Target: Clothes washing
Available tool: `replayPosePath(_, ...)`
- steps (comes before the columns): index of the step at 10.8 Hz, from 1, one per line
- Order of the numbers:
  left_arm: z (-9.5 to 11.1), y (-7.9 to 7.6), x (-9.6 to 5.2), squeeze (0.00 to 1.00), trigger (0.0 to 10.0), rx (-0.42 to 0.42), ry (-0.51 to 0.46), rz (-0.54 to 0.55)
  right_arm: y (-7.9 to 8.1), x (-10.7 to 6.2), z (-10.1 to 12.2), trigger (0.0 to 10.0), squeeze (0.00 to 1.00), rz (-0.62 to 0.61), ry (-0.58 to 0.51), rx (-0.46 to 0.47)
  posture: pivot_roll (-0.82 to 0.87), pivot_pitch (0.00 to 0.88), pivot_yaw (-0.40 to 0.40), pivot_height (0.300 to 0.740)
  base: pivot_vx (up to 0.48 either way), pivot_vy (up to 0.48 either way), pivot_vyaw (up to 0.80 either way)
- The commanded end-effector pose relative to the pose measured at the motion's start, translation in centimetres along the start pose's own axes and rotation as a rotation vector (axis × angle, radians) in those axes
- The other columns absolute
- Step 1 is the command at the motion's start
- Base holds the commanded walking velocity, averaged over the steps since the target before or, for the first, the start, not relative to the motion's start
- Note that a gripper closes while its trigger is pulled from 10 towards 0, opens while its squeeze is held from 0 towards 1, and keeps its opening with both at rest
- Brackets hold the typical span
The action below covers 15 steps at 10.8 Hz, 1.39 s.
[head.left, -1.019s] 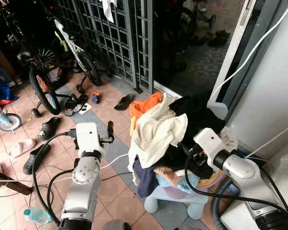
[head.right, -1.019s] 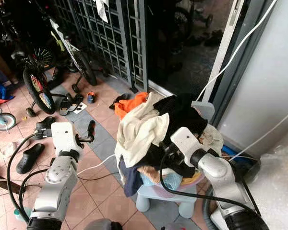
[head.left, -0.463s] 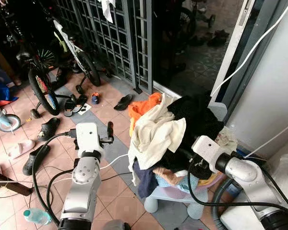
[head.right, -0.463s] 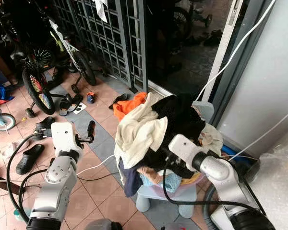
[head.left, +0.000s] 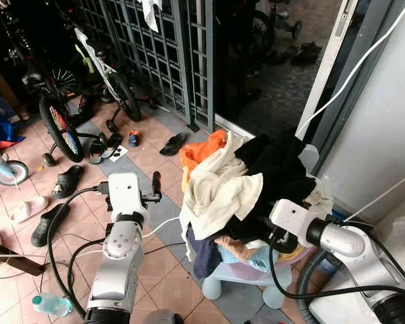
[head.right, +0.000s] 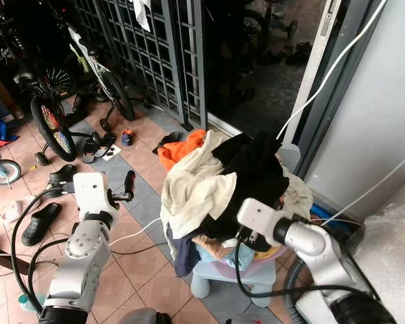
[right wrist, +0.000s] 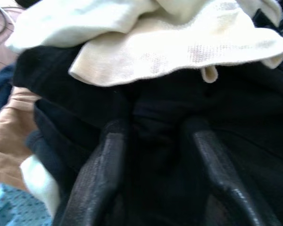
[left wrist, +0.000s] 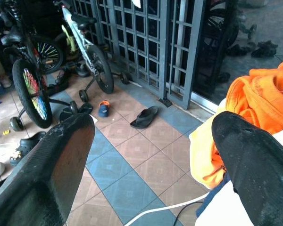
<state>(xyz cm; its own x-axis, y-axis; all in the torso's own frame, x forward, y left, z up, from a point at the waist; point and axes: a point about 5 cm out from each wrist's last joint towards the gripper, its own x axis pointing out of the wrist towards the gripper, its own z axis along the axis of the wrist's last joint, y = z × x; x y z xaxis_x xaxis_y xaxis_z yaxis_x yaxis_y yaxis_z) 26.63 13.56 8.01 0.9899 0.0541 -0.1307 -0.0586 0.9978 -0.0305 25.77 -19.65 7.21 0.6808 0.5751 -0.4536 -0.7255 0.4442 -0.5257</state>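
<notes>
A heap of laundry sits in a lavender basket (head.left: 243, 273): a cream garment (head.left: 219, 189) on top, an orange one (head.left: 201, 150) behind it, and a black garment (head.left: 277, 165) on the right. My right gripper (right wrist: 153, 127) is buried in the right side of the heap, below the cream cloth. Its fingers (right wrist: 104, 160) press on a fold of the black garment. In the left eye view its white wrist (head.left: 290, 216) sticks out of the pile. My left gripper (left wrist: 151, 127) hangs open above the tiled floor, left of the heap, with nothing in it.
Bicycles (head.left: 57, 121) and scattered sandals (head.left: 67, 179) stand at the left before a grey metal gate (head.left: 169, 47). A plastic bottle (head.left: 50, 304) and cables lie on the floor near me. A grey hose (head.left: 304, 283) and a white appliance (head.left: 337, 307) are at the right.
My right gripper has sunk lower into the heap and drawn back a little, and the black garment has bunched up above it. The left arm has stayed put.
</notes>
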Motion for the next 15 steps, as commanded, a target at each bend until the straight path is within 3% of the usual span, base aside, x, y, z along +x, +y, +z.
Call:
replayPosePath(1,0.2,0.2,-0.1,0.0,10.0,0.004,-0.002,0.015,-0.1,0.0,-0.4,0.0,0.0,0.004,0.026,-0.014,-0.06,0.0,0.082,0.74,0.0,0.0,0.0)
replayPosePath(4,0.1,0.0,0.0,0.0,10.0,-0.003,0.002,0.013,-2.0,0.0,-0.4,0.0,0.0,-0.211,0.031,-0.005,-0.07,0.0,0.074,0.74,0.0,0.0,0.0)
replayPosePath(6,0.0,0.1,0.0,0.0,10.0,-0.001,0.002,0.015,-2.9,-0.1,0.6,0.0,0.0,-0.407,-0.021,0.092,-0.07,0.0,0.075,0.74,0.0,0.0,0.0)
replayPosePath(10,0.1,0.0,0.4,0.0,10.0,0.001,-0.002,0.01,-3.7,-0.4,3.2,0.0,0.0,-0.59,-0.173,0.256,-0.07,0.0,0.086,0.74,0.0,0.0,0.0)
replayPosePath(15,0.4,-0.2,1.1,0.0,10.0,0.001,-0.019,-0.004,-9.4,-2.3,9.5,0.0,0.0,-0.861,-0.409,0.32,-0.09,0.0,0.106,0.74,0.0,0.0,0.0)
